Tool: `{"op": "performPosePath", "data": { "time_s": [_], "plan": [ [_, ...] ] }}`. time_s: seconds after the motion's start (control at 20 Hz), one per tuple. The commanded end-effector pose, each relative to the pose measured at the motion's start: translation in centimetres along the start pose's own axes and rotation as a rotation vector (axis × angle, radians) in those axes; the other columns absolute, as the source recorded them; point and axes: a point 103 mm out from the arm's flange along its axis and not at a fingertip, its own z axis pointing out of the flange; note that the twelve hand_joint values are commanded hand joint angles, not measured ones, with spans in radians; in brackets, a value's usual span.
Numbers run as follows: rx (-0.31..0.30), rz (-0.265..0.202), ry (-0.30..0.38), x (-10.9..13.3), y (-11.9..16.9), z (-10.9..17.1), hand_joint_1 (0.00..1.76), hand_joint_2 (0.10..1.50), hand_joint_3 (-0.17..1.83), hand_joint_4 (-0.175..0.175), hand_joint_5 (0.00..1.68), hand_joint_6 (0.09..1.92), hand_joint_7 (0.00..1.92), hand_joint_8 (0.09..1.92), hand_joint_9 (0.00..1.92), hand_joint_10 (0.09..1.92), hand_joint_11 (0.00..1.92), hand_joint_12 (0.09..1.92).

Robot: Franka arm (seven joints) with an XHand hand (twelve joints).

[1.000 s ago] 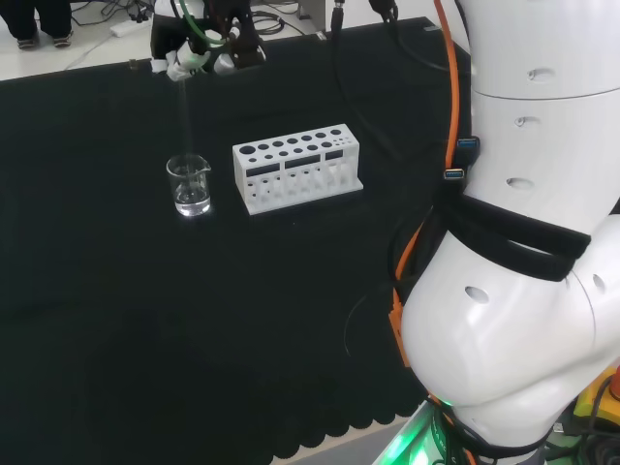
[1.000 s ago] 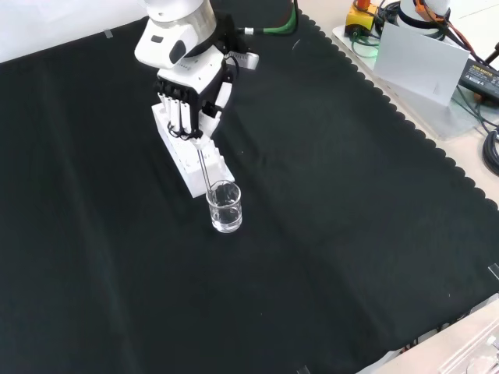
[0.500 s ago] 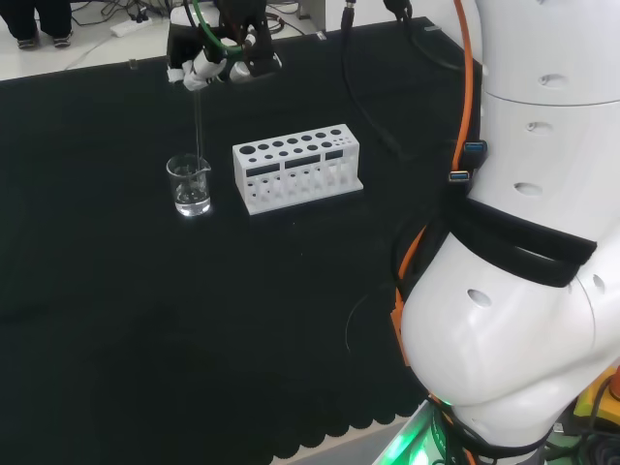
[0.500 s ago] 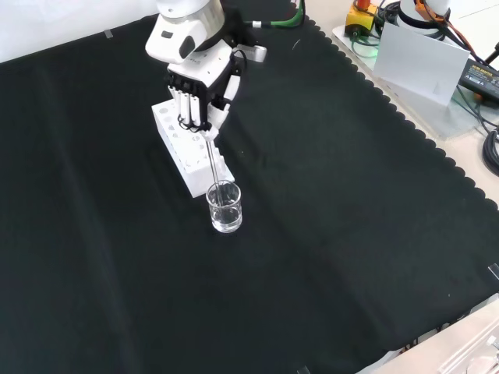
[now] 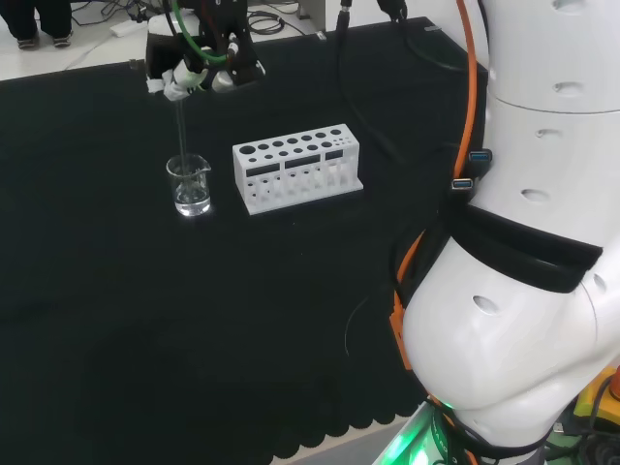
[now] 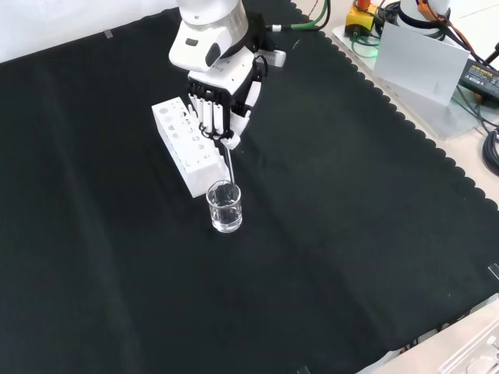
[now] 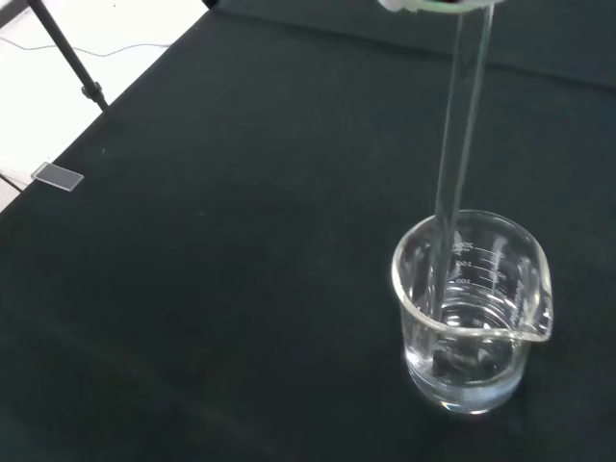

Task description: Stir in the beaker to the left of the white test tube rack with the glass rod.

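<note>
Robot hand (image 6: 221, 105) fingers are seen curled round the top of the rod (image 6: 227, 162), which is held nearly upright, its long axis running down from the robot hand into the beaker (image 6: 224, 207). In the front view the beaker lies just below and nearer than the robot hand; in the head view it stands just left of the rack (image 5: 296, 167) on the worktop (image 6: 351, 234). The rod's lower end is judged to be inside the beaker, near its wall, reaching the clear liquid. One rod, one beaker and one rack are counted.

Glass rod (image 7: 458, 144) stands in the beaker (image 5: 190, 185) (left of rack (image 5: 297, 167), head view).
</note>
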Motion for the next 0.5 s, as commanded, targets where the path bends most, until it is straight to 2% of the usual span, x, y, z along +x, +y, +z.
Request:
{"op": "performPosePath", "data": {
  "time_s": [0.05, 0.3, 0.5],
  "plan": [
    [-0.012, -0.030, -0.001, 1.1, 2.1, -0.3, 1.40, 1.08, 0.00, -0.175, 1.07, 0.49, 0.94, 1.10, 1.09, 1.18, 1.50, 0.65],
    [-0.022, -0.032, -0.003, 0.3, 2.6, -0.6, 1.40, 1.08, 0.00, -0.175, 1.07, 0.48, 0.94, 1.10, 1.09, 1.18, 1.50, 0.65],
    [-0.015, -0.026, 0.020, -1.7, 3.3, -1.0, 1.40, 1.08, 0.00, -0.175, 1.07, 0.48, 0.93, 1.10, 1.09, 1.18, 1.51, 0.65]
  ]
}}
